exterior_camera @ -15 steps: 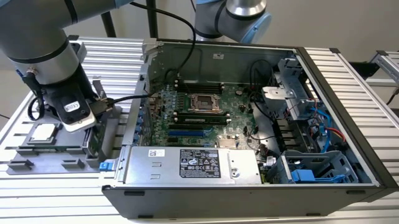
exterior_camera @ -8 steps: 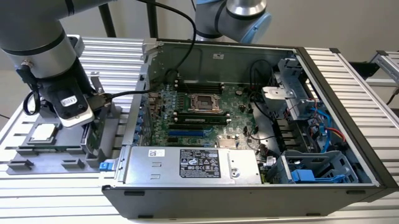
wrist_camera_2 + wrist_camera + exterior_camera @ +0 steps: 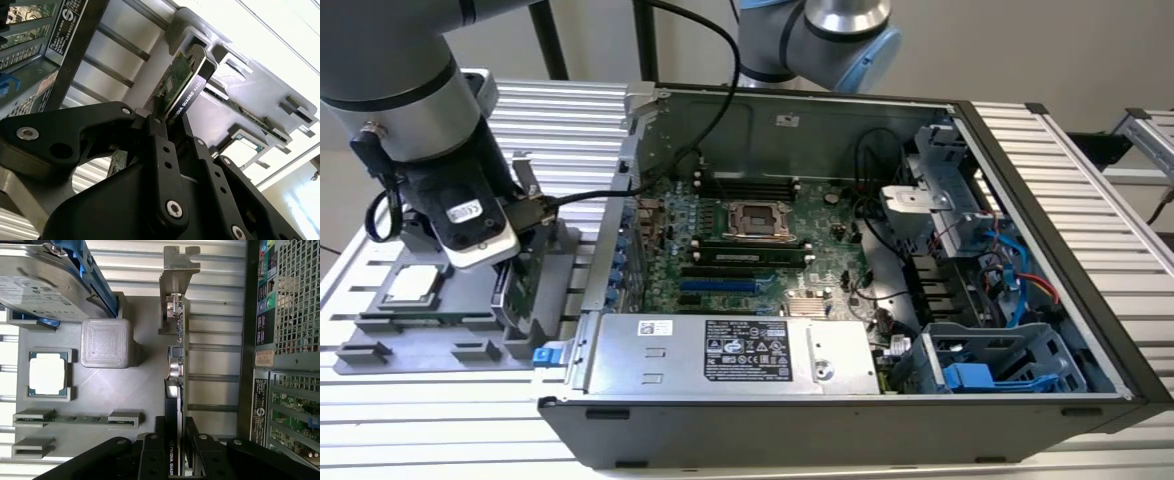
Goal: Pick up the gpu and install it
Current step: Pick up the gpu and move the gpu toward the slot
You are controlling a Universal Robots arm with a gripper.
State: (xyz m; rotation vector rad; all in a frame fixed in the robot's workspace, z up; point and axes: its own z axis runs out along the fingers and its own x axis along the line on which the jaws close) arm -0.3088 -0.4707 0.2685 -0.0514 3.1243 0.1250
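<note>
One gpu [image 3: 177,365] stands on its long edge in a slot of the grey tray [image 3: 145,385], with its one silver bracket [image 3: 178,265] at the far end from the gripper [image 3: 176,429]. In both wrist views the two black fingers [image 3: 162,150] are clenched on the card, one on the green board side and one on the black shroud side, and the card still sits in its slot.

In the first wrist view the tray also holds one hard drive [image 3: 40,287] in a blue frame, one processor chip [image 3: 47,377], one memory stick [image 3: 75,418] and one grey block [image 3: 105,342].

In the exterior view the tray lies at the exterior view's left of the one open computer case [image 3: 827,440], just beside its wall.
</note>
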